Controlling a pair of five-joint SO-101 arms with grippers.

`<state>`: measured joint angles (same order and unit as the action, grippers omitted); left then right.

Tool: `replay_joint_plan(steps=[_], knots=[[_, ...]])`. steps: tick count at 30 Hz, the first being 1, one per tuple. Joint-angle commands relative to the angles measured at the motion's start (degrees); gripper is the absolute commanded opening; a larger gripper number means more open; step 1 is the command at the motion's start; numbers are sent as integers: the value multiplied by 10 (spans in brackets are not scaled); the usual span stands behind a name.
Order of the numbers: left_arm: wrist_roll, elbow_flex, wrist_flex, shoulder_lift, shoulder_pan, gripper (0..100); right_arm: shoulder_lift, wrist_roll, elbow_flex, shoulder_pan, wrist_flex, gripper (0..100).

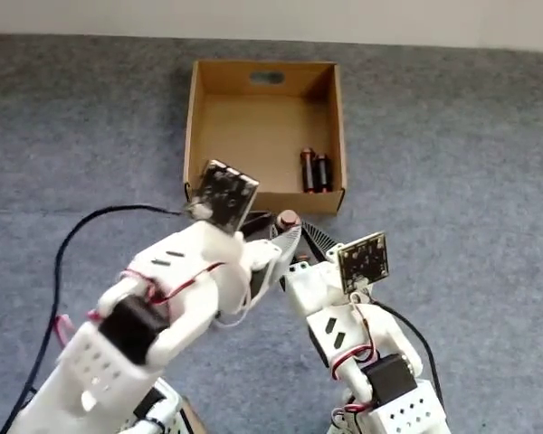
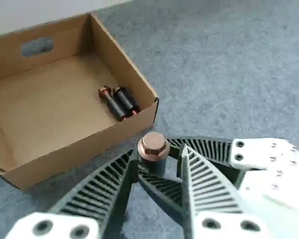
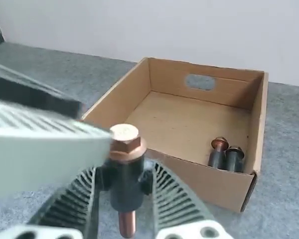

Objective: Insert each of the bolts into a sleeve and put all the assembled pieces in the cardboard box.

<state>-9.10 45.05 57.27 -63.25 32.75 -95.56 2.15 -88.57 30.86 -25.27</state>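
Right pincer (image 3: 124,172) gripping sleeve (image 3: 124,191), bolt (image 3: 124,142) inside, upright

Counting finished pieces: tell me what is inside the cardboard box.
Two bolts in dark sleeves lie side by side near one corner of the cardboard box. In the high view an arm's circuit board covers another corner's floor.

One cardboard box (image 1: 192,136). Three sleeved bolts: two boxed bolts (image 1: 307,170) at its 4 o'clock corner, one held bolt (image 1: 288,220) outside at 6 o'clock. Two grippers: left gripper (image 2: 158,160), right gripper (image 3: 123,175).
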Motion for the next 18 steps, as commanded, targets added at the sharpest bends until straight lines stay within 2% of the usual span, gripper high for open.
replay_joint_plan(steps=[1,5,7,9,15,18], knots=[[5,-60,97,-51,-41,146,1,6,6,-3,0,6],[5,-67,151,-91,-167,0,2,6,6,-3,0,6],[5,-49,169,-108,-238,25,3,6,6,-3,-1,6],[5,-12,173,-123,-303,5,2,6,8,-3,-27,6],[6,168,171,-183,-497,9,2,6,53,-2,-95,9],[4,217,171,-228,-590,10,0,-26,106,-2,-146,9]])
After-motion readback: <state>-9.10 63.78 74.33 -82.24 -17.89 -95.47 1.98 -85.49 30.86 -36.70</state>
